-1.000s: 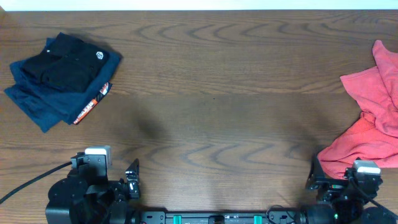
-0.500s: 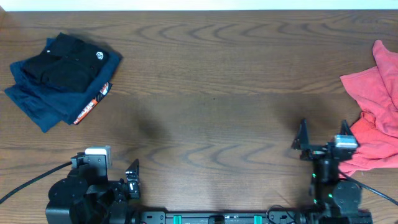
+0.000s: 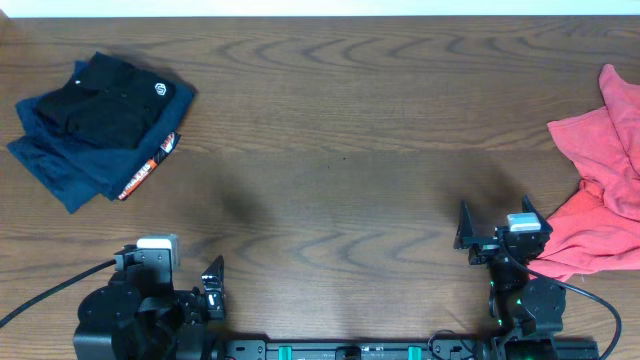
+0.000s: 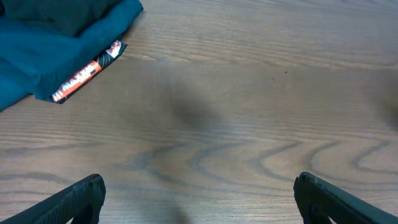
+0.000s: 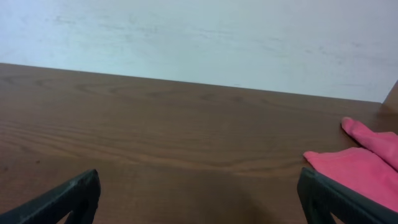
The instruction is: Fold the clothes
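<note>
A folded stack lies at the far left: a black garment with a small white logo (image 3: pixel 105 105) on top of a navy blue garment (image 3: pixel 65 165), whose edge with a red label strip also shows in the left wrist view (image 4: pixel 56 43). A crumpled pinkish-red garment (image 3: pixel 600 190) lies at the right edge and shows in the right wrist view (image 5: pixel 364 165). My left gripper (image 3: pixel 205 290) is open and empty at the front left edge. My right gripper (image 3: pixel 495 225) is open and empty above the table, just left of the pinkish-red garment.
The brown wooden table (image 3: pixel 340 140) fills the view. A pale wall (image 5: pixel 199 37) stands beyond its far edge. The arm bases sit along the front edge.
My right arm moved down from the front edge, reached forward, then drew slightly left, staying open. The left arm and the garments have not moved.
</note>
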You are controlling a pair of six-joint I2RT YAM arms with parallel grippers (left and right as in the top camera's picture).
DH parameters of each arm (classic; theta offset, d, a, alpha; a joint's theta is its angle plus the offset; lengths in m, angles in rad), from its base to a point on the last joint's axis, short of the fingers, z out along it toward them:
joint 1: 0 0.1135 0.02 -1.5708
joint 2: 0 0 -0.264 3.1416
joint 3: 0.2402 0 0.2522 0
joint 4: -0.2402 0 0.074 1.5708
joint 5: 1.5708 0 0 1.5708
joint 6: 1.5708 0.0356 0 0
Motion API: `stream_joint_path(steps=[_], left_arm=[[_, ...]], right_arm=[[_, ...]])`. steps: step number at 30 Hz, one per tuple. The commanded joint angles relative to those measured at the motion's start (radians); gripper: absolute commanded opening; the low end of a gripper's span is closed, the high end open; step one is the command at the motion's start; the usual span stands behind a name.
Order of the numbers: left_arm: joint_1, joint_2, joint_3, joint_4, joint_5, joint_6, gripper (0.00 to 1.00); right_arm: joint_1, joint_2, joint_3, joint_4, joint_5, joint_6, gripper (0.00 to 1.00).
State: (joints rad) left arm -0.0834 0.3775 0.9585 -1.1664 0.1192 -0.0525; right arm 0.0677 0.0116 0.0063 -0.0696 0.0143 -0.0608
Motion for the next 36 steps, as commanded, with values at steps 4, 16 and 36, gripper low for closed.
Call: stream_joint_path(steps=[4, 16, 36], left_arm=[[-0.004, -0.001, 0.0, 0.0, -0.012, -0.009, 0.98], [-0.004, -0.001, 0.0, 0.0, -0.012, -0.009, 0.98], [-0.004, -0.003, -0.005, -0.005, -0.027, -0.008, 0.98]], right_arm=[[-0.016, -0.007, -0.001, -0.005, -0.016, -0.016, 0.99], [-0.016, -0.007, -0.001, -0.005, -0.016, -0.015, 0.99], [-0.016, -0.006, -0.001, -0.005, -0.016, -0.015, 0.99]])
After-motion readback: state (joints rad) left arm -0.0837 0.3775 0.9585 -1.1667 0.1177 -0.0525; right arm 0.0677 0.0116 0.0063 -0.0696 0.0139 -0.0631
